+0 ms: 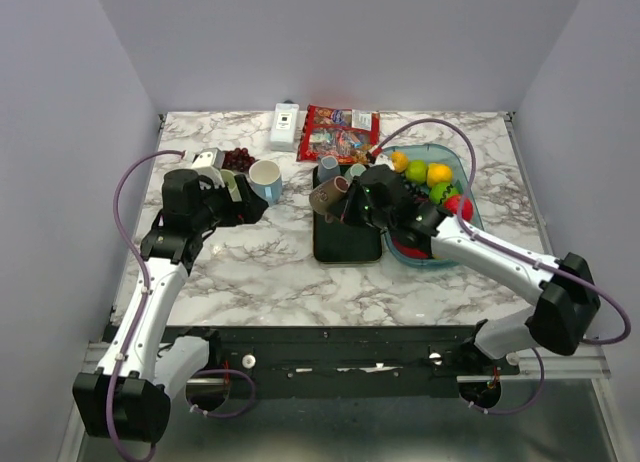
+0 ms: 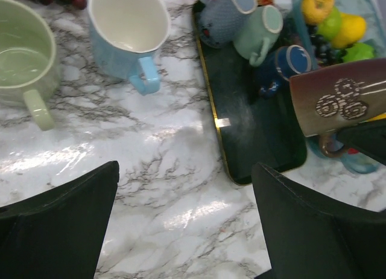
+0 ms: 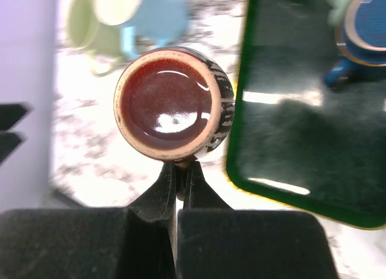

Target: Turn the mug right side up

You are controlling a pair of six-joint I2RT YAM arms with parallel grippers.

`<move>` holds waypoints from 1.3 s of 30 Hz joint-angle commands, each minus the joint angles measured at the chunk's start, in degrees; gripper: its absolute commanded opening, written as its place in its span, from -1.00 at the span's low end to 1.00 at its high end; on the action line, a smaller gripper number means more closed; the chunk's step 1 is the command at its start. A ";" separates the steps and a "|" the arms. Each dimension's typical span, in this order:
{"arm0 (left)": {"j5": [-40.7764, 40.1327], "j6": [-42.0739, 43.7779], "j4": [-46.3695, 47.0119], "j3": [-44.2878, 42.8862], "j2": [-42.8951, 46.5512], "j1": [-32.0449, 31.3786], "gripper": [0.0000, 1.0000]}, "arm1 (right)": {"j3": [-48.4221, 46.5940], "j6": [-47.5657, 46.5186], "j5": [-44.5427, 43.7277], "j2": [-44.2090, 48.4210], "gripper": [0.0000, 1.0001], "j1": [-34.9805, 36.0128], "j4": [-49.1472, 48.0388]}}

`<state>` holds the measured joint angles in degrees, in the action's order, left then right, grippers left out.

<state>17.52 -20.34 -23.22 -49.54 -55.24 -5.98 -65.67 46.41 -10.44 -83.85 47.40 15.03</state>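
Right wrist | right hand (image 3: pixel 180 170) clamps mug (image 3: pixel 172 107) by its handle | mug on its side, mouth facing wrist, needs tipping upward | left hand (image 2: pixel 184 224) open, farther off

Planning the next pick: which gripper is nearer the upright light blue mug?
Left. The left gripper hovers beside the light blue mug; the right gripper, holding the brown mug, is by the tray.

A robotics lab test cell: plain lilac walls (image 1: pixel 340 42) box in a marble-topped table (image 1: pixel 250 272) on three sides. A black metal frame (image 1: pixel 350 362) is bolted along the table's near edge, and a purple cable (image 1: pixel 430 121) loops above the table.
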 commanded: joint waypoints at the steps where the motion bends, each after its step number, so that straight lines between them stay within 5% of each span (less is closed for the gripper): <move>1: 18.37 -5.14 7.74 1.81 4.00 0.18 0.98 | 3.96 -0.27 9.98 7.37 -0.99 -0.02 -12.81; 6: 30.11 -21.45 22.82 6.29 9.44 -0.17 0.98 | 5.73 1.31 13.16 14.93 -0.99 -0.02 -17.83; 13: 28.19 -45.29 50.45 14.03 14.37 -4.99 0.98 | 5.82 4.91 20.18 18.02 -0.99 0.06 -27.41; 21: 18.17 -41.36 52.93 10.17 11.39 -18.71 0.92 | 4.76 9.66 26.08 17.15 -0.99 -0.02 -34.71; 28: 12.98 -41.71 55.39 9.72 10.07 -21.62 0.34 | 4.85 10.89 27.92 17.58 -0.99 -0.02 -36.82; 39: 8.41 -44.43 57.58 9.81 8.05 -23.03 -0.10 | 5.90 11.24 28.19 16.97 -0.99 -0.02 -38.14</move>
<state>29.52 -63.42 31.68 -38.79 -46.78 -28.34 -59.29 57.60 16.60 -66.92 47.40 -18.55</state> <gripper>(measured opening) 0.474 0.035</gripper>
